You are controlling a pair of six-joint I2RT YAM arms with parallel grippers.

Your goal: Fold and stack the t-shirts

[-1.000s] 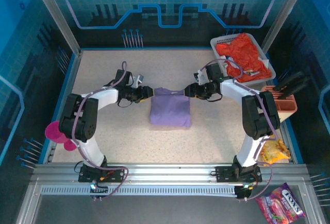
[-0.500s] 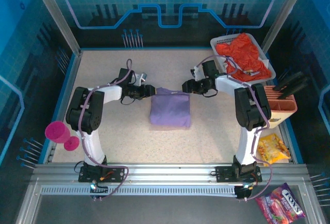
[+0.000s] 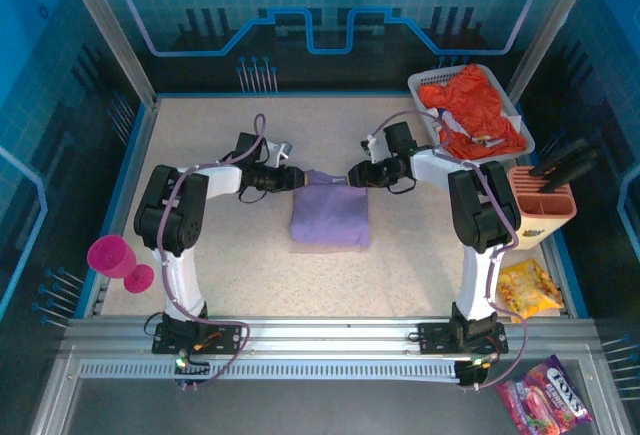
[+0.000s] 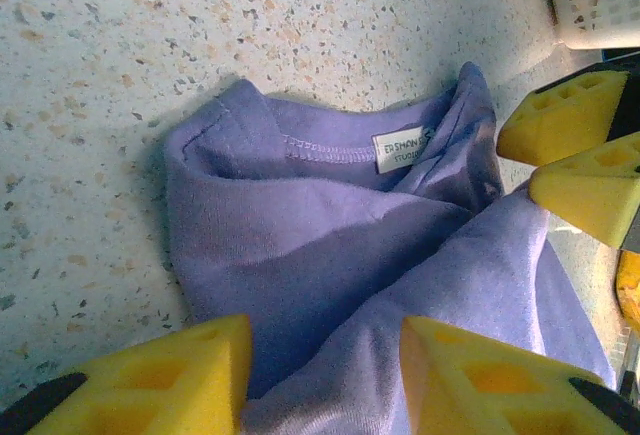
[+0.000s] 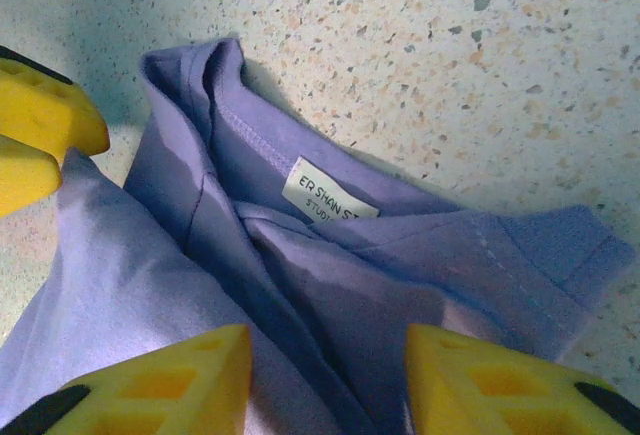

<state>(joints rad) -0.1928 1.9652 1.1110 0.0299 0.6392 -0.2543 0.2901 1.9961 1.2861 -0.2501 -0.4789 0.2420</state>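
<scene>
Crept inward since a second ago: left hand (image 3: 298, 179) and right hand (image 3: 352, 176), both half open astride collar of purple shirt (image 3: 330, 217) on counter (image 3: 240, 275), seemingly gripping nothing. Risk: pinching one layer, dragging fold apart.

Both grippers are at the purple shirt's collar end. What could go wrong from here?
The left gripper and right gripper straddle bunched layers of the purple shirt with jaws apart; closing might catch only the upper layers, and a lift could undo the fold. They also face each other closely across the collar, so they could bump.
</scene>
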